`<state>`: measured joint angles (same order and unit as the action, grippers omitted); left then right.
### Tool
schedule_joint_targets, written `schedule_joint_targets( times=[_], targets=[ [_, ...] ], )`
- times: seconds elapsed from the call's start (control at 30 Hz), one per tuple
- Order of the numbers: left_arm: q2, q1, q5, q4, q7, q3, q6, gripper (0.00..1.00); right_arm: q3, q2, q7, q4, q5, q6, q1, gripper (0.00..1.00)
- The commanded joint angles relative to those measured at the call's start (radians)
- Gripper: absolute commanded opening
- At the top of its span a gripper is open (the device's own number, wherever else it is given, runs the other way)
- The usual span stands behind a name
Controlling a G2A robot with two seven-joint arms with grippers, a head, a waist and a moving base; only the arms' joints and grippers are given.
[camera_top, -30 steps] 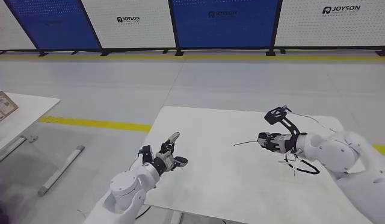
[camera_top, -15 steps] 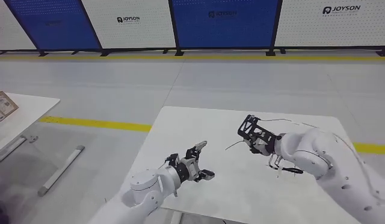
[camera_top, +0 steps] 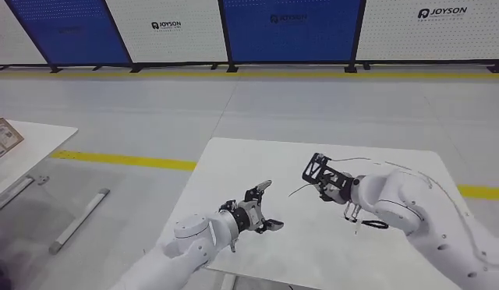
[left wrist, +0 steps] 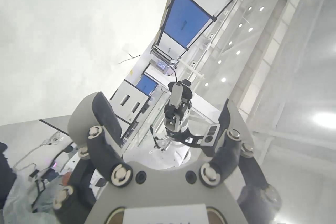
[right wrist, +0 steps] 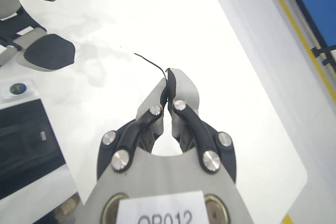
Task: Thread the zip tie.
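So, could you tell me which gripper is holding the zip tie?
The right gripper, shut on the black zip tie; the left gripper stands open, empty.

Zip tie [right wrist: 147, 60] base hidden inside right pincer [right wrist: 168, 79]

We see the table [right wrist: 199, 25] as a smooth white top with a soft sheen that carries faint reflections, and the zip tie [right wrist: 148, 61] as a thin strand of matt black plastic. The right gripper [right wrist: 168, 80], closed on that strand, has fingers [right wrist: 187, 88] of matt pale-grey shell, black matt links [right wrist: 195, 125] and bright polished metal screws [right wrist: 212, 156]. The left gripper [left wrist: 162, 109], jaws apart, has the same finish, with dull black rubbery-looking pads [left wrist: 106, 117].
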<state>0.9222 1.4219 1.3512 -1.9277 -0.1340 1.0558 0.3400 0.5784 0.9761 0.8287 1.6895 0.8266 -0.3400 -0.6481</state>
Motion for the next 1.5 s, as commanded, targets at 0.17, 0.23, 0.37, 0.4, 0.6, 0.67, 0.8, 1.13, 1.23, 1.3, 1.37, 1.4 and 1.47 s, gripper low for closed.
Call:
schedule_joint_targets(
  times=[0.17,0.23,0.37,0.4,0.6,0.67,0.8,1.13,1.23,1.3,1.37,1.4,1.47],
  targets=[
    [-0.005,-0.105,0.183,0.024,-0.158,-0.079,0.000,1.00,-0.106,-0.010,0.013,0.089,0.162,0.000,0.033,0.00],
    [-0.010,-0.142,0.219,0.041,-0.173,-0.140,0.000,1.00,-0.143,-0.017,0.007,0.093,0.159,0.000,0.054,0.00],
    [-0.009,-0.158,0.219,0.057,-0.153,-0.153,0.000,1.00,-0.143,-0.017,0.007,0.093,0.159,0.000,0.054,0.00],
    [-0.009,-0.158,0.219,0.057,-0.153,-0.153,0.000,1.00,-0.143,-0.017,0.007,0.093,0.159,0.000,0.054,0.00],
    [-0.007,-0.156,0.218,0.060,-0.149,-0.155,-0.010,1.00,-0.143,-0.017,0.007,0.093,0.159,0.000,0.054,0.00],
    [0.004,-0.149,0.219,0.069,-0.144,-0.158,-0.027,1.00,-0.143,-0.017,0.007,0.093,0.159,0.000,0.054,0.00],
    [0.057,-0.134,0.219,0.098,-0.234,-0.126,-0.102,1.00,-0.143,-0.017,0.007,0.093,0.159,0.000,0.054,0.00],
    [0.072,-0.140,0.186,0.091,-0.247,-0.137,-0.132,1.00,-0.143,-0.017,0.007,0.093,0.159,0.000,0.054,0.00],
    [0.083,-0.161,0.174,0.090,-0.252,-0.170,-0.095,1.00,-0.143,-0.017,0.007,0.093,0.159,0.000,0.054,0.00],
    [0.090,-0.178,0.173,0.095,-0.255,-0.189,-0.074,1.00,-0.143,-0.017,0.007,0.093,0.159,0.000,0.054,0.00],
    [0.098,-0.195,0.184,0.104,-0.270,-0.205,-0.059,1.00,-0.143,-0.017,0.007,0.093,0.159,0.000,0.054,0.00],
    [0.102,-0.202,0.193,0.107,-0.274,-0.210,-0.058,0.79,-0.143,-0.017,0.007,0.093,0.159,0.000,0.054,0.00],
    [0.111,-0.217,0.213,0.117,-0.283,-0.216,-0.058,0.52,-0.143,-0.017,0.007,0.093,0.159,0.000,0.054,0.00]
  ],
)
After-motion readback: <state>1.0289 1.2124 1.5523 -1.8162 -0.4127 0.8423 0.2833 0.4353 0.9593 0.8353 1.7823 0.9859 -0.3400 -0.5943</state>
